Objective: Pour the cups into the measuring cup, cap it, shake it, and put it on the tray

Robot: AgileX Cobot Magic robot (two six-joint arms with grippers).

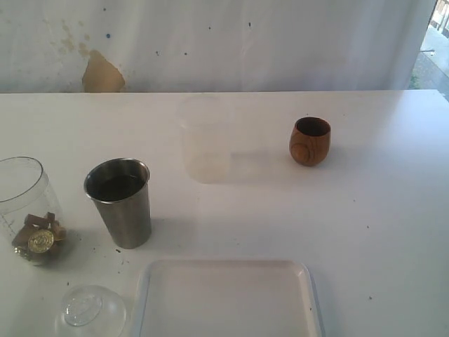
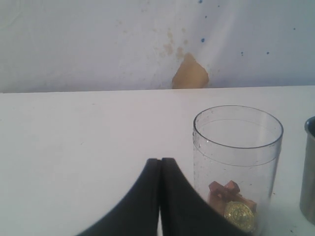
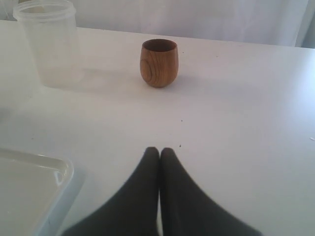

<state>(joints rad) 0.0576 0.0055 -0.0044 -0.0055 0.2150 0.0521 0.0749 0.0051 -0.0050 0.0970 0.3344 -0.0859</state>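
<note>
Exterior: the measuring cup (image 1: pixel 24 203) stands upright at the left edge of the frame, partly cut off, mouth up, with gold and brown bits (image 1: pixel 38 239) in its bottom. The steel tumbler (image 1: pixel 121 202) is near it, upright. A clear lid (image 1: pixel 90 310) and the tray (image 1: pixel 224 302) sit along the bottom edge. A frosted cup (image 1: pixel 205 140) is at upper centre and the wooden cup (image 1: pixel 310 141) to its right, both upright. You have open bench (image 1: pixel 365 239) at lower right.

Left wrist: your left pincer (image 2: pixel 160 162) is closed tight and empty, with the measuring cup just beside its tips.

Right wrist: your right pincer (image 3: pixel 159 151) is closed and empty. Bare bench lies between it and the wooden cup.
</note>
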